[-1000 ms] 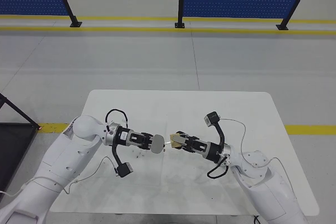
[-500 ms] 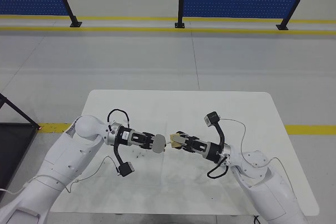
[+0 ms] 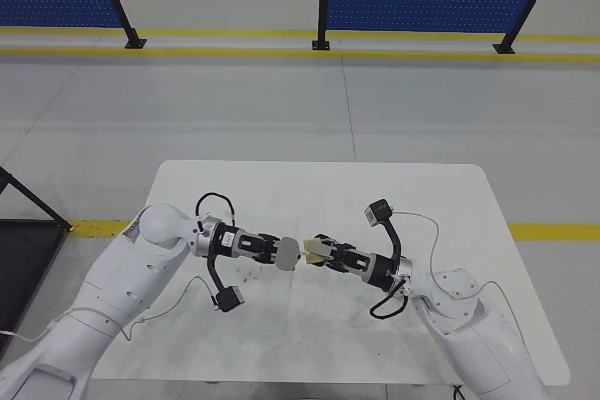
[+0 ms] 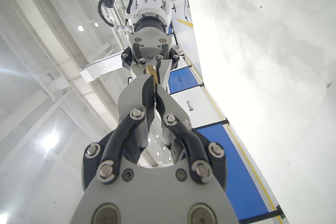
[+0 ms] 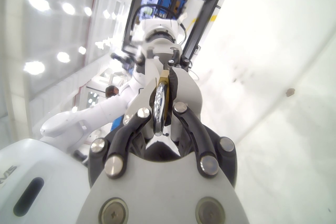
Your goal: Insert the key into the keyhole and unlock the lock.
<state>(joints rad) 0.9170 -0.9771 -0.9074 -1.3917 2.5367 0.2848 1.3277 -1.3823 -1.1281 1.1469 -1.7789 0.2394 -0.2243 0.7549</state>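
- Clamps a brass padlock (image 3: 309,249) in the right gripper (image 3: 318,251), jaws closed on its body, shackle back between the fingers (image 5: 189,93).
- Pinches the key (image 3: 299,256) in the left gripper (image 3: 288,255), black pads (image 4: 147,93) pressed nearly together at the tips, with only a thin sliver of key showing.
- Holds both grippers tip to tip in the air over the middle of the white table (image 3: 430,200).
- Sets the key end against the padlock's near face; cannot tell whether it sits inside the keyhole.
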